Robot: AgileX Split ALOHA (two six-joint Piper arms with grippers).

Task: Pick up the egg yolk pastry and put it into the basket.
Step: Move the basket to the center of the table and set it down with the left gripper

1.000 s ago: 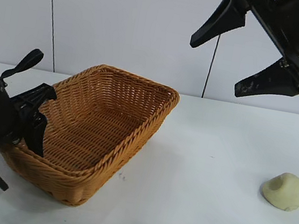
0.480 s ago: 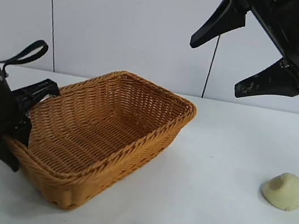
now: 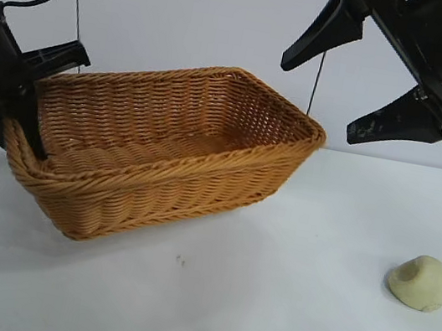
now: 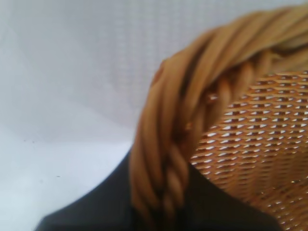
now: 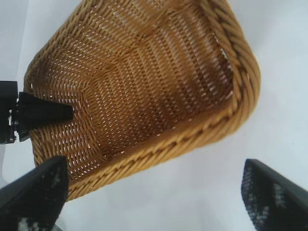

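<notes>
As seen from outside, the egg yolk pastry point(image 3: 419, 282) lies alone on the counter point(image 3: 281, 312), likely light, soft, best pinched gently across its dome; right gripper point(image 3: 359, 74) hangs above, jaws apart. Left wrist view: left gripper point(image 4: 159, 202) clamps the basket point(image 4: 192, 120) rim. Right wrist view: basket empty.

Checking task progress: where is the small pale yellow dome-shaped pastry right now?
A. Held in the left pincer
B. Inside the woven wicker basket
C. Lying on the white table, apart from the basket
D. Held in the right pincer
C: the small pale yellow dome-shaped pastry lies on the white table, well apart from the golden-brown woven wicker basket, with the open right pincer high above it.
</notes>
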